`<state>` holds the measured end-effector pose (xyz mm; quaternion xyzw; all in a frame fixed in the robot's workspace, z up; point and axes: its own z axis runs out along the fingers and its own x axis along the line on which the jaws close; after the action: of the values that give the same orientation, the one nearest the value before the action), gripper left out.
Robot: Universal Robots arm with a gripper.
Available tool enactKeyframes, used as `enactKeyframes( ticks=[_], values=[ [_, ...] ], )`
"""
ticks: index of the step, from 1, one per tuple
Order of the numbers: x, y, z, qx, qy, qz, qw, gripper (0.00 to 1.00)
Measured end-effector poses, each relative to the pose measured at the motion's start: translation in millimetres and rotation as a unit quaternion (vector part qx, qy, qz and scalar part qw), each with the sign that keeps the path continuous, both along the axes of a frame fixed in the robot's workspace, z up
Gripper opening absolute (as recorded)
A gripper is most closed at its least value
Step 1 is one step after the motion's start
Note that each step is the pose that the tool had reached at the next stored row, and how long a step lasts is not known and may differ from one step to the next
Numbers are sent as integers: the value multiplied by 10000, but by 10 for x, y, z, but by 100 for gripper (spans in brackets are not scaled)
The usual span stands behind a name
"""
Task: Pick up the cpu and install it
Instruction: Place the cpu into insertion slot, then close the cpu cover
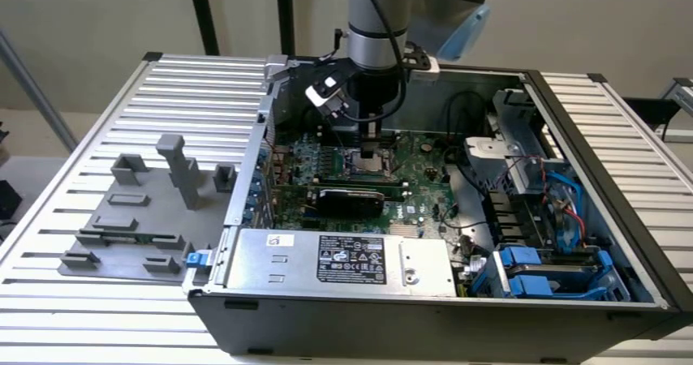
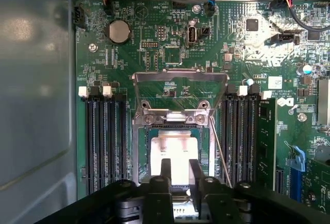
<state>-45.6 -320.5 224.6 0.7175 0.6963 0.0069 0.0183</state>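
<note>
Inside open dark metal computer case (image 1: 433,320), on green motherboard (image 2: 154,43): small silver-topped square cpu (image 2: 174,146), lying in socket, steel load plate (image 2: 179,77) raised for access; black gripper (image 2: 180,164) directly above, fingers (image 2: 166,168) nearly closed, clasping nothing

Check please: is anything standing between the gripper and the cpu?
Nothing visible does. The gripper hangs right over the cpu, and the socket's metal cover is swung up, clear of both.
</note>
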Motion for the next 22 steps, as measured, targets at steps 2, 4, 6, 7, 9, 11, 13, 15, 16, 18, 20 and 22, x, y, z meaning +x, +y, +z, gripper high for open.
enactKeyframes(
  ticks=[2,4,6,7,9,11,13,15,16,18,20,22],
  values=[
    [0,-2,0,12,0,0,10000,18],
    [0,-2,0,13,0,-1,10000,11],
    [0,-2,0,12,0,0,10000,11],
    [0,-2,0,12,0,0,10000,11],
    [0,-2,0,12,0,0,10000,11],
    [0,-2,0,13,0,0,10000,11],
    [0,-2,0,12,0,0,10000,11],
    [0,-2,0,12,0,0,10000,11],
    [0,-2,0,13,0,0,10000,11],
    [0,-2,0,13,0,0,10000,11],
    [0,-2,0,13,0,0,10000,11],
    [15,-2,0,12,1,1,10000,11]
  ],
)
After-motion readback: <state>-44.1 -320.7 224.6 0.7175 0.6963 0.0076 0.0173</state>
